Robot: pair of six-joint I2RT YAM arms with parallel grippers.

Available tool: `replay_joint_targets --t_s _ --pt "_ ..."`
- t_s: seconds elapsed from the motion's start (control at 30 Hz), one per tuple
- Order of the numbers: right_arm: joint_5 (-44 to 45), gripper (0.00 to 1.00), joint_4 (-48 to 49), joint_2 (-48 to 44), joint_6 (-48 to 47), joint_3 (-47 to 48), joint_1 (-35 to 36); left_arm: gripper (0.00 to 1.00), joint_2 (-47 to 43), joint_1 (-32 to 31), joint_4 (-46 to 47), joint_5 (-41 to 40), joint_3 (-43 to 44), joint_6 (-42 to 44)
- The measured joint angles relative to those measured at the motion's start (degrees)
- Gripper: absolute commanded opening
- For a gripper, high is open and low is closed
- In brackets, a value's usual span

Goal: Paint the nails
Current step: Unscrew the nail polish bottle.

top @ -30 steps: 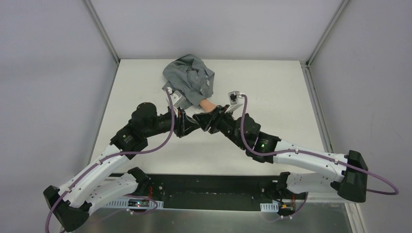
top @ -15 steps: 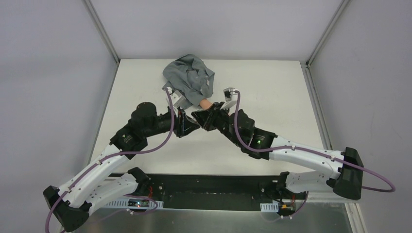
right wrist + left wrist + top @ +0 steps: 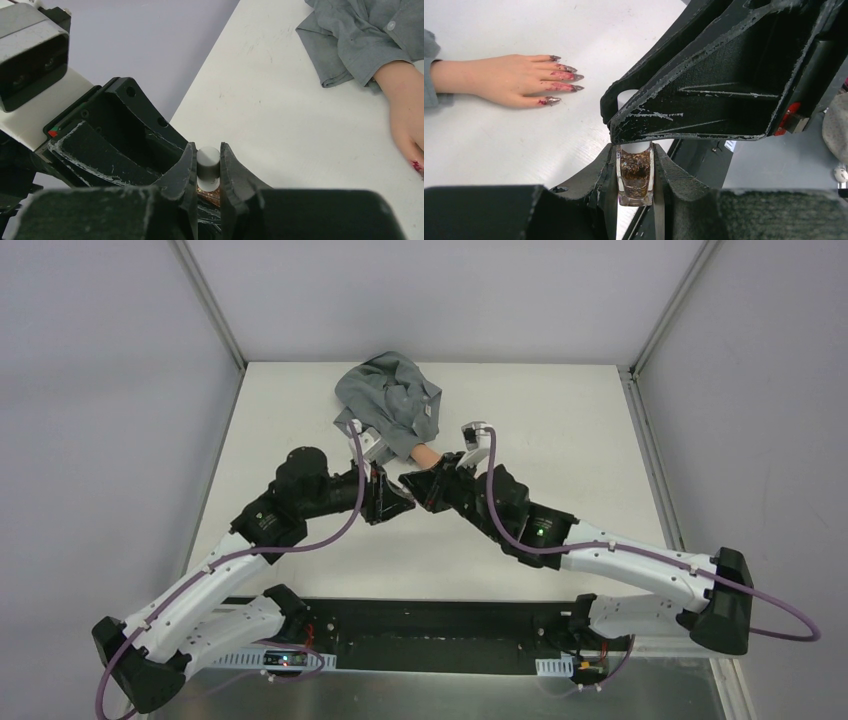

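Observation:
A peach fake hand with a grey sleeve lies flat on the white table; its pointed purplish-red nails point right in the left wrist view. My left gripper is shut on a small glass polish bottle with dark glittery polish. My right gripper is shut on the bottle's white cap, directly over the bottle. In the top view the two grippers meet nose to nose, left gripper and right gripper, just in front of the hand.
The grey sleeve is bunched up at the table's back middle. The right gripper's black body fills the upper right of the left wrist view. A black rail runs along the table's near edge.
My right gripper has closed on the bottle's cap. My left arm has shifted slightly right toward it.

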Motion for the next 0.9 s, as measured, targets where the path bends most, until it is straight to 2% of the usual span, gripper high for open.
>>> replay_joint_targets --t_s 0.27,0.53,0.9 --pt "-7.9 0.00 -2.7 -3.1 -1.2 0.0 -3.1 0.00 0.9 0.1 2.7 5.0 0.4 0.0" --pt "-23.6 0.00 -4.2 -6.4 -3.1 -0.1 -8.2 0.00 0.9 0.5 5.7 12.1 0.4 -0.6" --pt "-38.5 0.00 -3.8 -9.1 -6.2 -0.5 -10.7 0.00 1.0 0.9 9.2 23.2 0.4 -4.2"
